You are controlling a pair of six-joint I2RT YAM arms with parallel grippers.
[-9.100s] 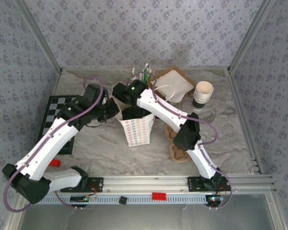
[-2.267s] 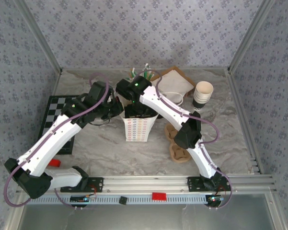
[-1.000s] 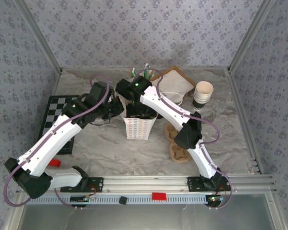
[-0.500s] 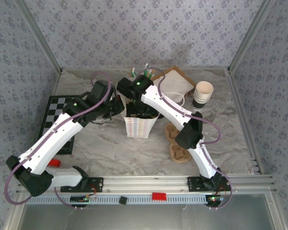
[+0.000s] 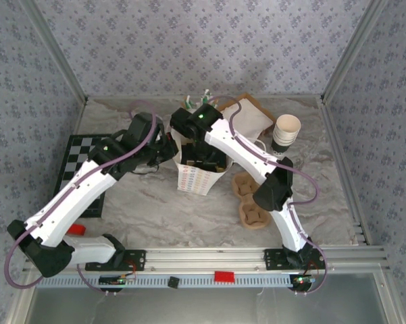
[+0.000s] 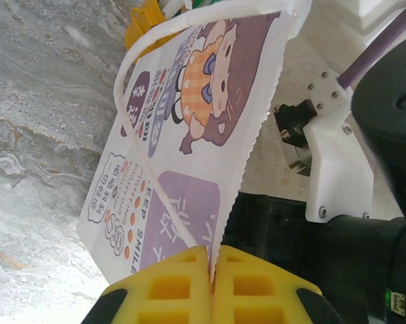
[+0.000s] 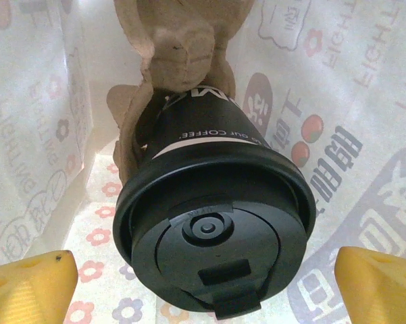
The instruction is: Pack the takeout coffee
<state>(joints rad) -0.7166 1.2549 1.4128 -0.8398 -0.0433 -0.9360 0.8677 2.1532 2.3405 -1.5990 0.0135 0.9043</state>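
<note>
A white printed paper bag (image 5: pixel 193 178) stands at the table's middle. My left gripper (image 5: pixel 170 152) is shut on the bag's left rim; in the left wrist view its yellow fingers (image 6: pixel 182 283) pinch the serrated edge of the bag (image 6: pixel 189 128). My right gripper (image 5: pixel 204 160) reaches down into the bag's mouth. In the right wrist view a black-lidded coffee cup (image 7: pixel 213 233) sits in a brown pulp carrier (image 7: pixel 172 47) inside the bag (image 7: pixel 338 142). The right gripper (image 7: pixel 206 283) is open, its yellow fingertips (image 7: pixel 27 280) wide on either side of the lid, clear of it.
One empty pulp carrier lies right of the bag. A stack of paper cups (image 5: pixel 286 132) stands at the back right beside a brown tray with napkins (image 5: pixel 248 116). Straws (image 5: pixel 197 102) stand behind the bag. A checkerboard (image 5: pixel 75 165) lies at the left.
My right gripper has opened a little wider and risen slightly toward the back of the bag's mouth. The left gripper keeps its hold on the rim.
</note>
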